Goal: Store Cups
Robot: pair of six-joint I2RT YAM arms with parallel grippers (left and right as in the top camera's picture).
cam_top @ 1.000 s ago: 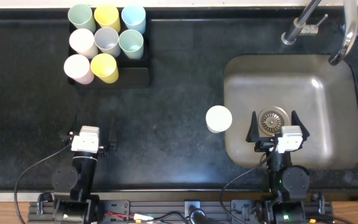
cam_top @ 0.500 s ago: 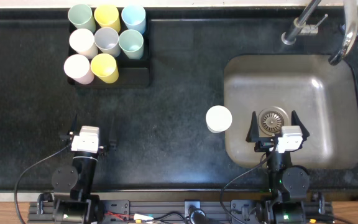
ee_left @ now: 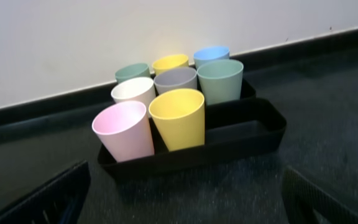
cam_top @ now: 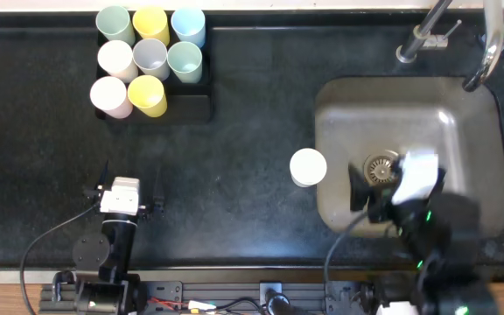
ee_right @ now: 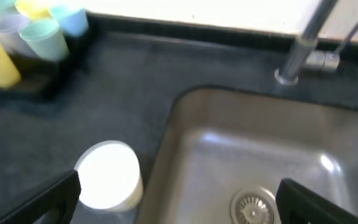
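A white cup (cam_top: 308,167) stands upright on the black counter, just left of the sink (cam_top: 471,105). In the right wrist view the white cup (ee_right: 109,176) lies near the left finger. The black tray (cam_top: 192,108) at the far left holds several pastel cups (cam_top: 147,94). The left wrist view shows the tray (ee_left: 253,127) with one bare slot beside the yellow cup (ee_left: 178,117). My left gripper (cam_top: 130,178) stands open near the front edge, nothing between its fingers (ee_left: 39,198). My right gripper (cam_top: 397,181) is open above the sink's left part, tilted and empty.
A faucet (cam_top: 427,31) rises behind the sink, also seen as the faucet (ee_right: 303,43) in the right wrist view. The drain (cam_top: 381,167) lies close to the right gripper. Bare counter stretches between the tray and the sink.
The right arm has lifted and swung, its wrist now tilted and turned toward the white cup. The left arm and all cups stay where they were.
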